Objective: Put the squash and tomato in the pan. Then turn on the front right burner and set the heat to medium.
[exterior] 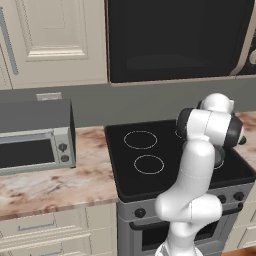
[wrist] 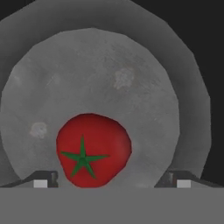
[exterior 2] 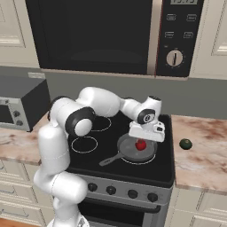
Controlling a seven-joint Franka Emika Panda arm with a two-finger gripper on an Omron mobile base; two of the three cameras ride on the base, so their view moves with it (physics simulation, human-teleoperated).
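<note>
One tomato [wrist: 93, 148] in pan [wrist: 100, 78], bottom edge cut off.

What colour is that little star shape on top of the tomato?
Green, on the red tomato; the hand view shows it best.

Tomato [wrist: 94, 148]: glossy red, dark green star-shaped calyx on top. Pan [wrist: 100, 78]: mid grey, faintly mottled with paler blotches; handle the same grey. Squash [exterior 2: 185, 143]: very dark green. Stove top [exterior: 150, 150]: black, thin white burner rings; stove front grey with black knobs [exterior 2: 111, 189]. Counter [exterior: 55, 182]: marbled beige and rust-pink with pale veins. Toaster oven [exterior: 35, 137]: grey casing, dark glass door. Microwave [exterior 2: 97, 35]: black door, silver-brown trim. Cabinets [exterior: 55, 40]: cream. Back wall: flat grey. Arm [exterior 2: 66, 133]: white with dark joints.
</note>
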